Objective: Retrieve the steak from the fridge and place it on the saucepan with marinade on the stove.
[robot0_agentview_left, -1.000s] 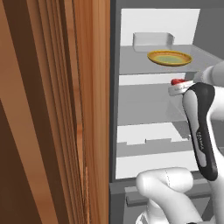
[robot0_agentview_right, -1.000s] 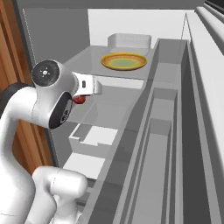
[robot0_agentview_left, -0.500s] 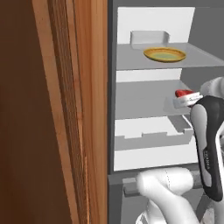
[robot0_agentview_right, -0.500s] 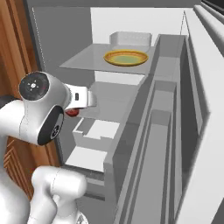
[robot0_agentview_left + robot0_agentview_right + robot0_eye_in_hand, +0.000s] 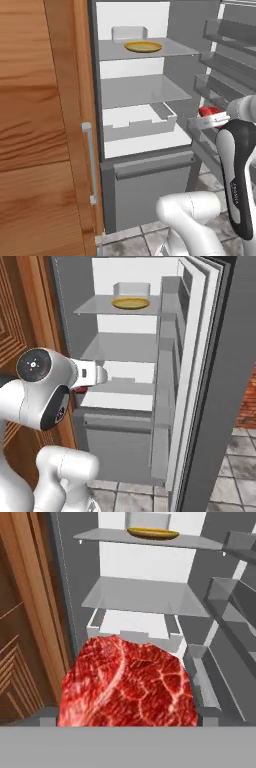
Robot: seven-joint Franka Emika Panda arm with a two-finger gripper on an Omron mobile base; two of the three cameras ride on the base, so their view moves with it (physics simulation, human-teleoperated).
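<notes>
- While we look along our hand, the steak [image 5: 127, 684] lies right in front of us, large and low in the hand view, so it sits at the fingers and not away from them.
- We hold the steak in our gripper [image 5: 210, 116]: the jaws stand wide, and we judge that they are closed on the meat across its width, because the red piece stays at the hand in the left base view and the right base view too.
- We can see the fingertips themselves, small and grey at the bottom of the hand view; the meat lies between them.
- The steak is now outside the fridge [image 5: 182, 60], in the air before the open compartment, at about the level of the white drawer [image 5: 140, 122].
- Its broad face is turned to the hand camera, and its long side seems to run across the view, from one jaw to the other.
- A yellow round item [image 5: 130, 303] lies on the top shelf [image 5: 95, 306], well apart from our hand.
- The wooden cabinet [image 5: 40, 125] stands just beside the fridge on its left.
- We judge the fetching is done; next we must carry the meat to the pan on the stove, and these pictures do not tell which way that lies.
</notes>
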